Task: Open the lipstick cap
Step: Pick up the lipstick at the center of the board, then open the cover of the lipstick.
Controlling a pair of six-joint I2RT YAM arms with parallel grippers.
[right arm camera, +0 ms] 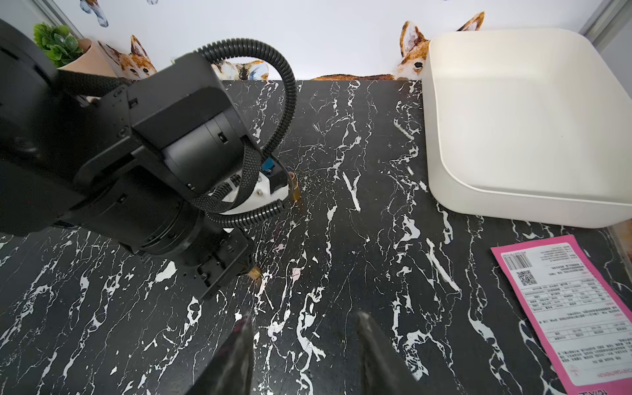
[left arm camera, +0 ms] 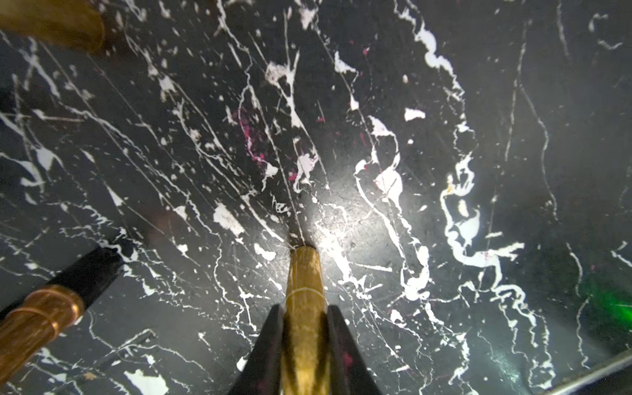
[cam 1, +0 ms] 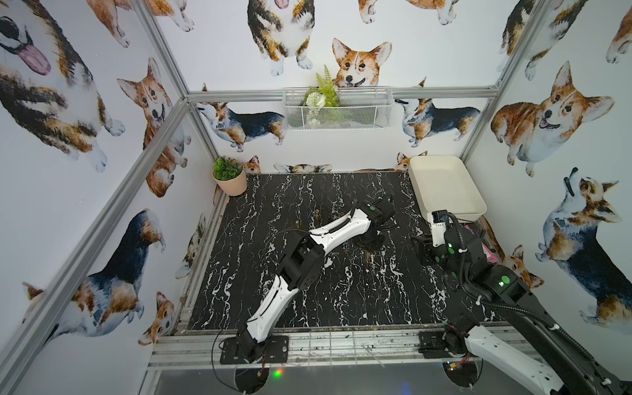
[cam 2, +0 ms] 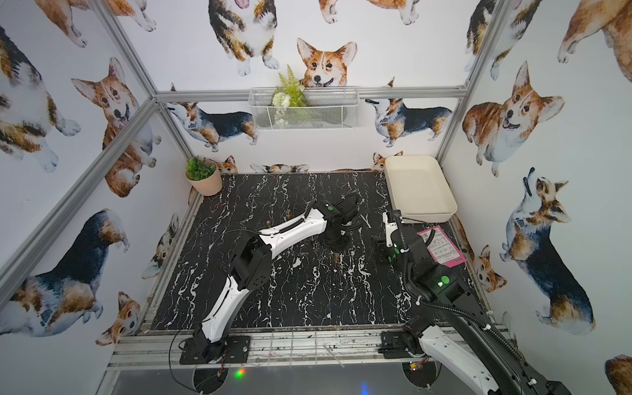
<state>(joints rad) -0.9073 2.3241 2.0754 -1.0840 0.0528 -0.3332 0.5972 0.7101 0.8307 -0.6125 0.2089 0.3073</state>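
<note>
In the left wrist view a gold lipstick (left arm camera: 304,273) stands on end on the black marble table, its far end touching the surface. My left gripper (left arm camera: 304,318) is shut on it, one black finger pressed to each side of the tube. From the right wrist view only the gold lower end of that lipstick (right arm camera: 253,272) shows under the left gripper. In both top views the left gripper (cam 1: 371,239) (cam 2: 333,239) points down near the table's middle and hides the tube. My right gripper (right arm camera: 304,319) (cam 1: 422,246) hovers open to the right, with nothing between its fingers.
A black-and-copper lipstick (left arm camera: 51,307) and another gold tube (left arm camera: 58,24) stand close to the left gripper. Two small tubes (cam 1: 318,214) (cam 1: 297,224) are left of the arm. A white tray (cam 1: 444,186), a pink label sheet (cam 2: 441,248) and a potted plant (cam 1: 229,178) line the edges.
</note>
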